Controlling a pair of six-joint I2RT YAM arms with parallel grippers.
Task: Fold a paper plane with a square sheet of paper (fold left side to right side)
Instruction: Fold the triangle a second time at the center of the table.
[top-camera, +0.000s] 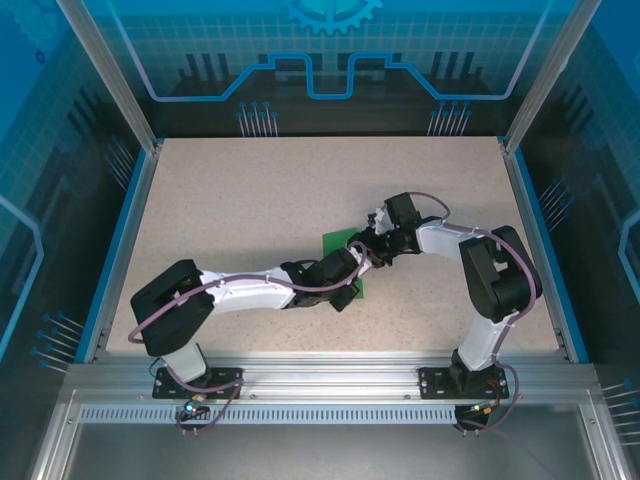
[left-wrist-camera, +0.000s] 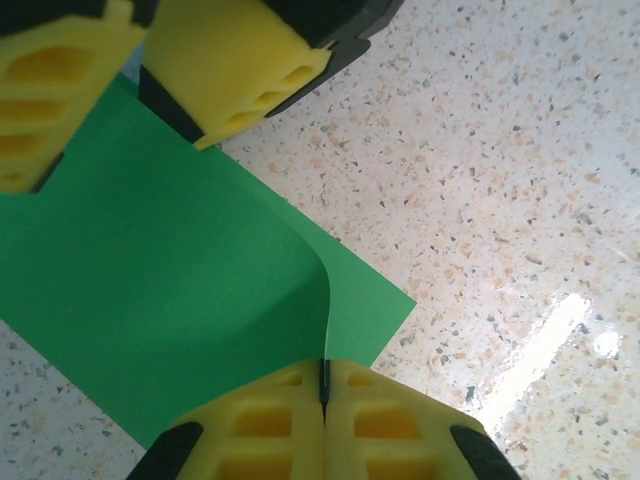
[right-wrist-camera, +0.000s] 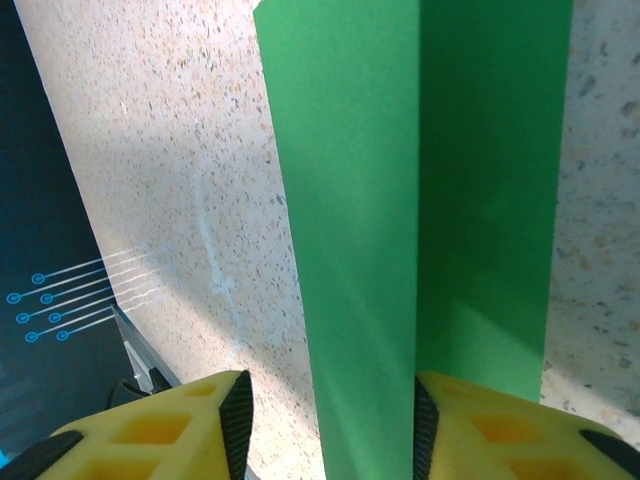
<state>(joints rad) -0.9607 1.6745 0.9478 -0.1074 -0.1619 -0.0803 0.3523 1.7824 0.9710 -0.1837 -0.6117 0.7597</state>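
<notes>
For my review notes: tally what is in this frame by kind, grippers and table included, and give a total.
Green paper: 1, the square sheet of paper, partly lifted
Grippers: 2, the left gripper pinching the sheet's edge, the right gripper open astride the sheet
Tables: 1, the speckled table
Total: 4

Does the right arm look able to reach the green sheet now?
Probably yes: the right gripper stands open astride the square sheet of paper, with nothing blocking it. The left gripper is shut on a lifted edge.
</notes>
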